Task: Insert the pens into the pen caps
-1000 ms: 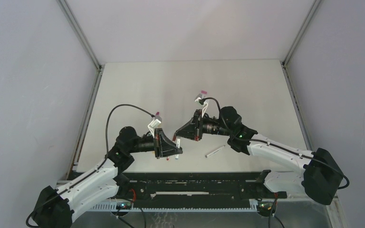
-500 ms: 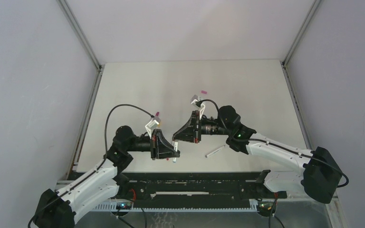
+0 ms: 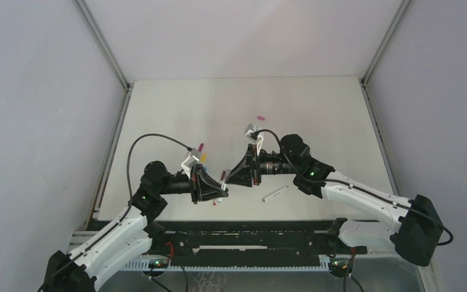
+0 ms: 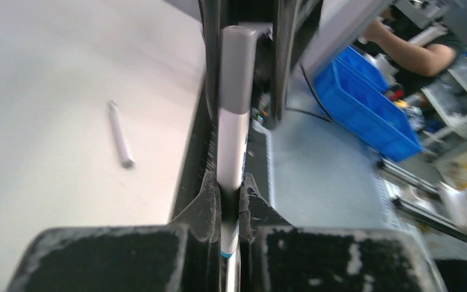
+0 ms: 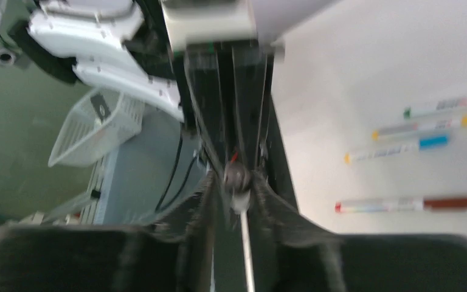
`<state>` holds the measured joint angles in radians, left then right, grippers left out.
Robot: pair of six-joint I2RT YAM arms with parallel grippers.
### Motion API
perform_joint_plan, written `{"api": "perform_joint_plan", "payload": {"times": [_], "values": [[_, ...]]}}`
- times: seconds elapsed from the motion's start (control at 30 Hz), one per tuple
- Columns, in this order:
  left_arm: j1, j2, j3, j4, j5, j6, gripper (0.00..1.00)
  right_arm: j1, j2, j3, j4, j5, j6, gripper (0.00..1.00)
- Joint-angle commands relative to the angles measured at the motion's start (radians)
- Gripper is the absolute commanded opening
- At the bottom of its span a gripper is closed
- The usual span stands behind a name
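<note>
**Grey cap going onto pen, both hands over near edge**

My left hand (image 4: 230, 190) was clamped on the pen (image 4: 232, 143), a white barrel, held above the table (image 3: 316, 103) by the middle of its near edge. The grey cap (image 4: 238, 64) sat on the pen's far end, between the fingers of my right hand (image 5: 237, 180). That view was blurred, so I could not tell if that hand gripped or stood loose.

My call: press straight along the barrel, no twist, left grip firm.

Around: a loose pen (image 3: 275, 194) by the near edge, a pink cap (image 3: 260, 117) mid-table, capped pens (image 5: 401, 204) in a row. Nothing looked to block, though the arms were crowded.
</note>
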<state>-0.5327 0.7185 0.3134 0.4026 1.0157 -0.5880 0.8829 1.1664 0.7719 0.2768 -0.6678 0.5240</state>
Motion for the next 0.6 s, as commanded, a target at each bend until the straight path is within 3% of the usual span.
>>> {"api": "perform_joint_plan", "payload": {"times": [0.0,0.1,0.17,0.23,0.4,0.57], "values": [[0.017,-0.064,0.158,0.012,-0.468,0.186,0.0,0.035,-0.081,0.011,-0.433,-0.203,-0.011,0.34],[-0.005,-0.112,0.109,-0.1,-0.549,0.209,0.0,-0.041,-0.177,0.037,-0.492,-0.101,-0.034,0.52],[-0.005,-0.143,0.086,-0.195,-0.61,0.214,0.0,-0.092,-0.224,0.04,-0.533,-0.056,-0.055,0.58],[-0.006,-0.153,0.082,-0.315,-0.715,0.201,0.0,-0.118,-0.25,0.04,-0.595,0.05,-0.067,0.59],[-0.007,-0.046,0.111,-0.577,-0.899,0.149,0.0,-0.089,-0.226,0.032,-0.84,0.551,0.023,0.59],[-0.008,0.07,0.104,-0.596,-0.904,0.116,0.01,0.004,-0.221,-0.048,-0.89,0.832,0.166,0.6]]}}
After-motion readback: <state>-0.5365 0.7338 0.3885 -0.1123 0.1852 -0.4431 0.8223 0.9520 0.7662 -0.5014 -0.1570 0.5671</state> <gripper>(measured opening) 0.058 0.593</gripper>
